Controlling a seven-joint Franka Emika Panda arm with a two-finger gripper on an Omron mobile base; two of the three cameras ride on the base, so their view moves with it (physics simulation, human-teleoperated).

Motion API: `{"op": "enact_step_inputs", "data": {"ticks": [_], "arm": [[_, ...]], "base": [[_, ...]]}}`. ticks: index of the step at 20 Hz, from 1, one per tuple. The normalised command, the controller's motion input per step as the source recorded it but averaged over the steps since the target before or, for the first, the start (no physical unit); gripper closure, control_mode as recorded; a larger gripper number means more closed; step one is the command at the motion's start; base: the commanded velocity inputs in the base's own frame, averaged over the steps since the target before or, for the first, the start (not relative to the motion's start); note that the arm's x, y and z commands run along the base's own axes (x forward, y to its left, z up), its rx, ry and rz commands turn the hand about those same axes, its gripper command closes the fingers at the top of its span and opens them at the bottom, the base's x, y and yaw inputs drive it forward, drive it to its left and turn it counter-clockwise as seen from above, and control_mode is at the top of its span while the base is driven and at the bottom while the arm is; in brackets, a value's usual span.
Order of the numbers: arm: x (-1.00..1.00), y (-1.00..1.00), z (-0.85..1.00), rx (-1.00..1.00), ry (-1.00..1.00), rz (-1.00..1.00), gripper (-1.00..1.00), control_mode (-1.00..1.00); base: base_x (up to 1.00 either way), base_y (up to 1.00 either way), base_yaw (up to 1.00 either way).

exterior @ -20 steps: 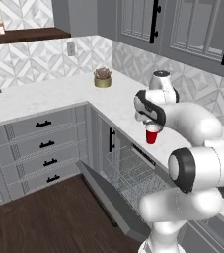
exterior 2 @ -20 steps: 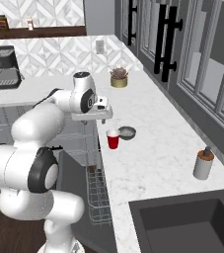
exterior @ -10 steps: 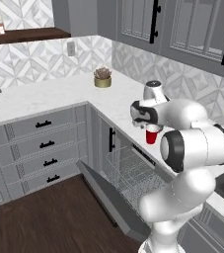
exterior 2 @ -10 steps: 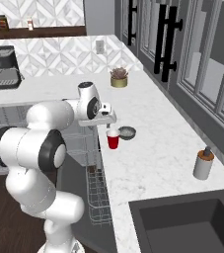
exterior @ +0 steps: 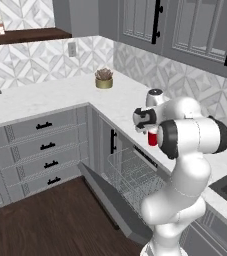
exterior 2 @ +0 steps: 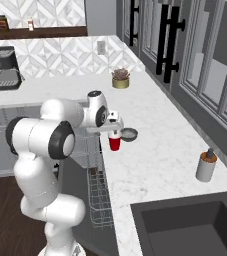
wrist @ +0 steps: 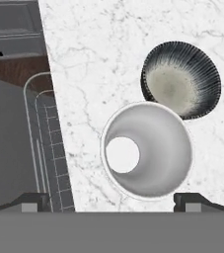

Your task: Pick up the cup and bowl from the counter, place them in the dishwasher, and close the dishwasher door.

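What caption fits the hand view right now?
Open gripper poised directly above the upright red cup, grey bowl beside it on the marble counter.

The white arm rises from its base in front of the counter's (exterior 2: pixel 155 150) long edge and folds forward at a dark-jointed elbow, so the forearm reaches in over that edge. The wrist turns the hand straight down. The gripper (wrist: pixel 111 200) hangs above the counter, just inside its front edge, with jaws spread wide apart and nothing between them; both dark fingertips (wrist: pixel 32 201) stand far apart in the hand view. From the base views the fingers seem clear of the surface, though the arm partly hides them.
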Motion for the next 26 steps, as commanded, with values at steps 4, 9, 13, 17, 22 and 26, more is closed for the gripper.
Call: {"op": "enact_step_inputs", "data": {"ticks": [4,9,13,17,22,26], "arm": [[0.27,0.00,-0.43,0.00,0.00,0.00,-1.00,-1.00],[0.30,0.00,-0.26,0.00,0.00,0.00,-1.00,-1.00],[0.20,0.00,-0.26,0.00,0.00,0.00,-1.00,-1.00],[0.01,0.00,-0.24,-0.01,0.00,0.00,1.00,-1.00],[-0.15,0.00,-0.05,0.00,-0.05,0.00,1.00,-1.00],[-0.41,0.03,-0.05,0.00,-0.05,0.00,1.00,-1.00]], "base": [[0.00,0.00,0.00],[0.00,0.00,0.00],[0.00,0.00,0.00],[0.00,0.00,0.00],[0.00,0.00,0.00],[0.00,0.00,0.00]]}}
